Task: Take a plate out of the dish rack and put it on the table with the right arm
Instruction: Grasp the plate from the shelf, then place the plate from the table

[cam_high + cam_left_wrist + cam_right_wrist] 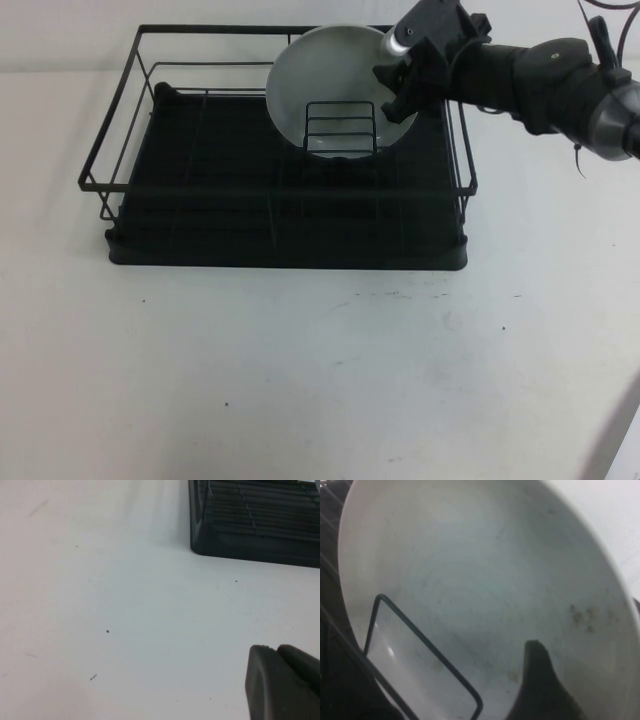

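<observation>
The pale grey-blue plate [330,80] stands tilted on edge in the back right part of the black wire dish rack [120,150], behind the small upright wire holder [340,128]. My right gripper [398,88], on the black right arm [540,85], is at the plate's right rim, with the jaws apart on either side of the rim. In the right wrist view the plate [470,580] fills the frame and one dark finger [537,680] lies over its inner face; the other finger is hidden. My left gripper [277,650] is shut and empty, low over the white table [125,630].
The rack's black tray base [290,215] takes up the far half of the table [320,380]. Its near corner shows in the left wrist view [250,535]. The rack's wire walls rise around the plate.
</observation>
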Tool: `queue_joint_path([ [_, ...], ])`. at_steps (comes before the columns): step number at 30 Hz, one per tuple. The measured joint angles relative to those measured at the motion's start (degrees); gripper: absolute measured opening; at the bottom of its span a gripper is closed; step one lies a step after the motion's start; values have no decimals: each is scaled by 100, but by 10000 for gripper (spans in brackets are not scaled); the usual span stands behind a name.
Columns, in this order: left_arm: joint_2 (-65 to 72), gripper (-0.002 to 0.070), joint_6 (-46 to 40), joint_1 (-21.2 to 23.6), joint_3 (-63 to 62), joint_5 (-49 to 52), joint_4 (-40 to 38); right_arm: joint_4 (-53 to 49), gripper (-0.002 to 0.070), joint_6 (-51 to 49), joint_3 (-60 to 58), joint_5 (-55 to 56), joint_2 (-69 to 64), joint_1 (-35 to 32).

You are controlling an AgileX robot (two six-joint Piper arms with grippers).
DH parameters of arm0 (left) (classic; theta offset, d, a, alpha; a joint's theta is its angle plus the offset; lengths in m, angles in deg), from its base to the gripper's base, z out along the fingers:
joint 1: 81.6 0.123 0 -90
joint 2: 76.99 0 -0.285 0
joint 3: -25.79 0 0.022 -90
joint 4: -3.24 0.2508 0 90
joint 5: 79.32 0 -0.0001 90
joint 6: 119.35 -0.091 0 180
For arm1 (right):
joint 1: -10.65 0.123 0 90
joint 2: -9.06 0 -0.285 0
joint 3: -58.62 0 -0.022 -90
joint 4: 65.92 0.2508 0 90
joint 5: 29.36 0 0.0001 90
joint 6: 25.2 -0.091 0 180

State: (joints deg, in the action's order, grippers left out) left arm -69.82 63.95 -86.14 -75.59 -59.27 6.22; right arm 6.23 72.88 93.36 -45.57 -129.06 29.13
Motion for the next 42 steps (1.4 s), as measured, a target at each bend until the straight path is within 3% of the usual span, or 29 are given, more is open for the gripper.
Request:
queue_joint_path([
  [6, 0, -4, 0, 0, 0, 0, 0, 51, 323, 0, 22, 11, -20, 0],
  [17, 0, -4, 0, 0, 0, 0, 0, 74, 35, 39, 49, 225, -20, 0],
  [28, 0, -4, 0, 0, 0, 0, 0, -145, 12, -215, 49, 59, 753, -10],
  [32, 0, -4, 0, 0, 0, 0, 0, -1096, 10, -1641, 49, -492, 1507, -68],
  [35, 0, -4, 0, 0, 0, 0, 0, -2771, 10, -3618, 49, -1285, 2037, -106],
  [39, 0, -4, 0, 0, 0, 0, 0, -4640, 10, -6080, 49, -2928, 2587, -115],
  [42, 0, -4, 0, 0, 0, 0, 0, -5180, 10, -7380, 49, -4231, 2751, -130],
])
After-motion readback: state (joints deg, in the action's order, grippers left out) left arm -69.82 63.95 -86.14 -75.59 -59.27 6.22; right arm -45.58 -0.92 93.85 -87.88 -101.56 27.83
